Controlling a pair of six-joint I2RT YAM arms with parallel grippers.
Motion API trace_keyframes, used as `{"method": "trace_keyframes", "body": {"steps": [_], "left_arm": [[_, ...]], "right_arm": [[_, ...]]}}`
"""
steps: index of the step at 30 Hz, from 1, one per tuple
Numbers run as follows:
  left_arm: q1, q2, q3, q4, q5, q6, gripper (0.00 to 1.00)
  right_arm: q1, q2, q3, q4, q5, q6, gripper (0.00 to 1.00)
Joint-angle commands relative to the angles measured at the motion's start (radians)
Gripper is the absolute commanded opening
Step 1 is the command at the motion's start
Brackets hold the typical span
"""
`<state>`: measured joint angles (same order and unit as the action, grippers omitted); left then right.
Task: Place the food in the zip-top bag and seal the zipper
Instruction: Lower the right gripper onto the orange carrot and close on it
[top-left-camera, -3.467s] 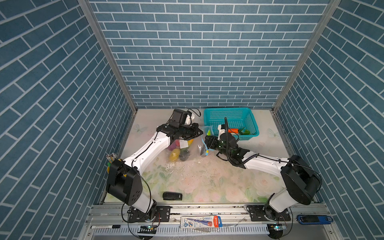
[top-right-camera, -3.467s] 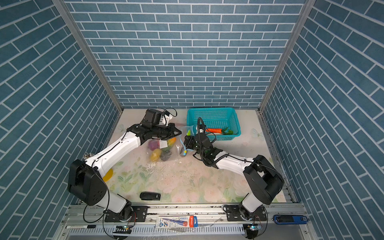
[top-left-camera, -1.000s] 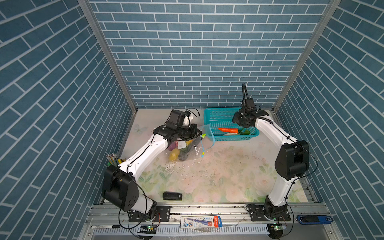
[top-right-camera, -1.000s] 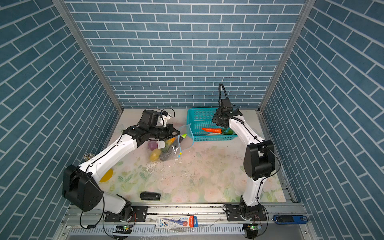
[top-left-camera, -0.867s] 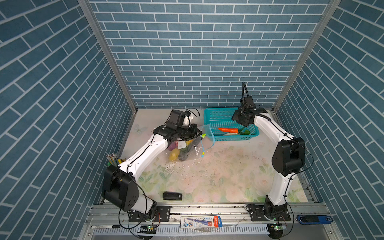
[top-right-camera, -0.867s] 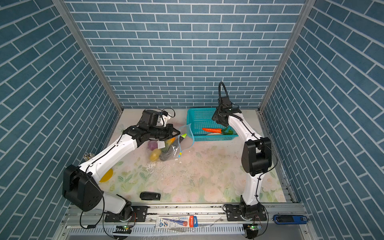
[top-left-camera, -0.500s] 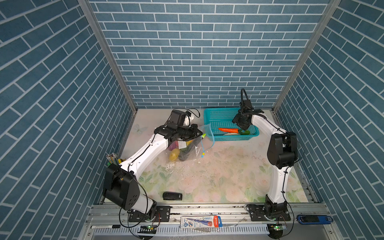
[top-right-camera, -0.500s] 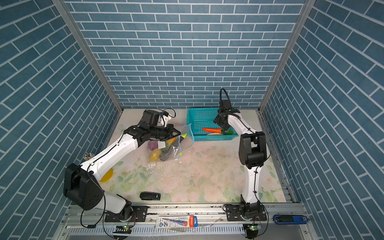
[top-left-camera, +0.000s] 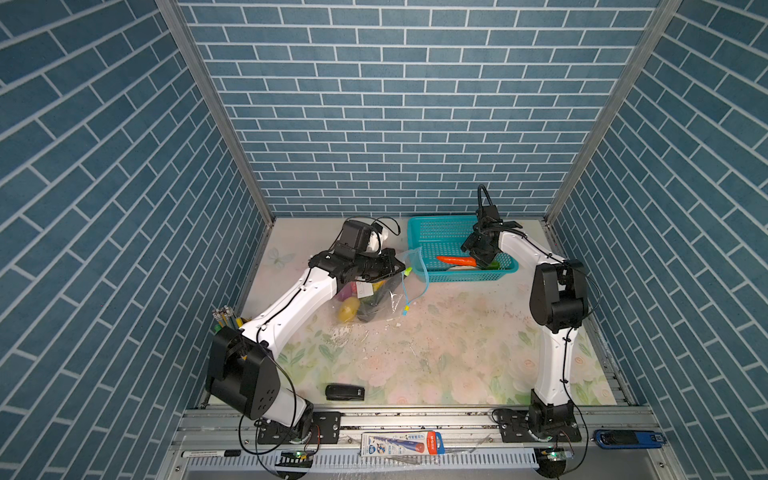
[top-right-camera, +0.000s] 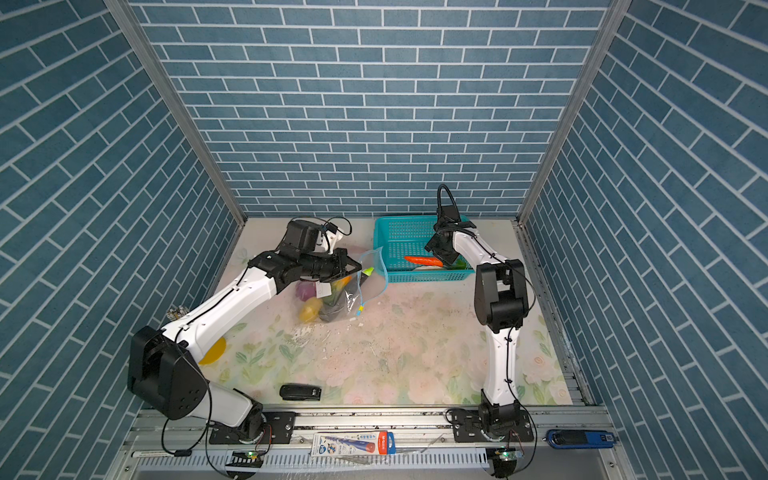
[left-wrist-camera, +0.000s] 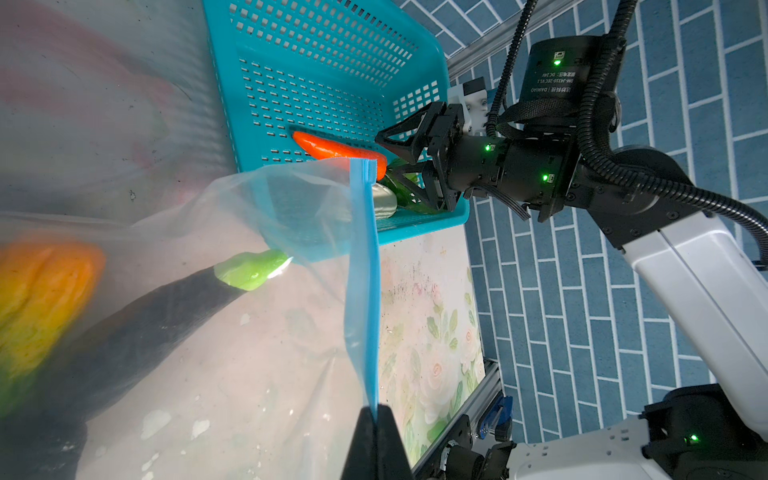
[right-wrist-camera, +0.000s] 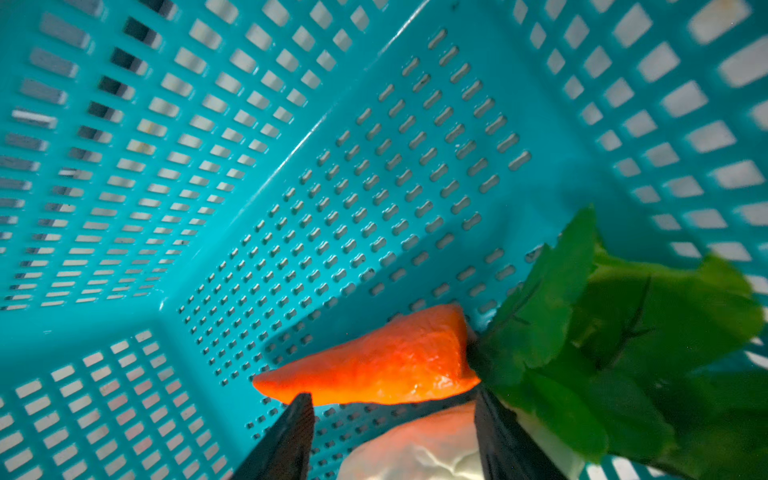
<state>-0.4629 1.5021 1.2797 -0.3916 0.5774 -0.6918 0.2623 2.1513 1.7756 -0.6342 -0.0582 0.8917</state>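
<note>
My left arm (top-left-camera: 299, 303) and right arm (top-left-camera: 555, 361) are smooth white shells joined by bulky black motor housings. A ribbed black hose (left-wrist-camera: 665, 190) and thin black cables run along the right one. Green lights (left-wrist-camera: 487, 147) glow on its black wrist; white lettering (left-wrist-camera: 550, 85) marks a round motor. My right gripper (left-wrist-camera: 381, 157) has black, triangle-braced fingers.

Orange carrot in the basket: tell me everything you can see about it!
The orange toy carrot is glossy and looks like smooth plastic, thick at one end and tapering to a blunt tip. It lies flat on the floor of the teal perforated plastic basket. Its thick end seems to touch a leafy green piece, and a pale whitish piece lies beside it. The open right gripper is close over it, jaws apart; whether it touches the carrot is unclear.
</note>
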Motion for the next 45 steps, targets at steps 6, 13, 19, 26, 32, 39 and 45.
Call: {"method": "trace_keyframes", "body": {"steps": [6,13,19,26,32,39,45], "left_arm": [[0.004,0.006,0.026,-0.017,-0.004,0.012,0.00],[0.005,0.007,0.026,-0.019,-0.004,0.015,0.00],[0.005,0.007,0.027,-0.021,-0.006,0.016,0.00],[0.005,0.008,0.030,-0.023,-0.007,0.017,0.00],[0.006,0.011,0.032,-0.025,-0.007,0.017,0.00],[0.006,0.013,0.034,-0.027,-0.008,0.017,0.00],[0.005,0.013,0.036,-0.029,-0.010,0.017,0.00]], "right_arm": [[-0.005,0.071,0.053,0.003,-0.017,0.047,0.63],[-0.005,0.103,0.080,0.002,-0.011,0.041,0.63],[-0.005,0.134,0.104,0.007,-0.014,0.037,0.62],[-0.005,0.156,0.119,0.024,-0.023,0.038,0.56],[-0.004,0.159,0.118,0.043,-0.012,0.030,0.50],[-0.005,0.177,0.140,0.051,0.002,0.023,0.44],[-0.008,0.179,0.141,0.062,0.013,0.016,0.38]]}}
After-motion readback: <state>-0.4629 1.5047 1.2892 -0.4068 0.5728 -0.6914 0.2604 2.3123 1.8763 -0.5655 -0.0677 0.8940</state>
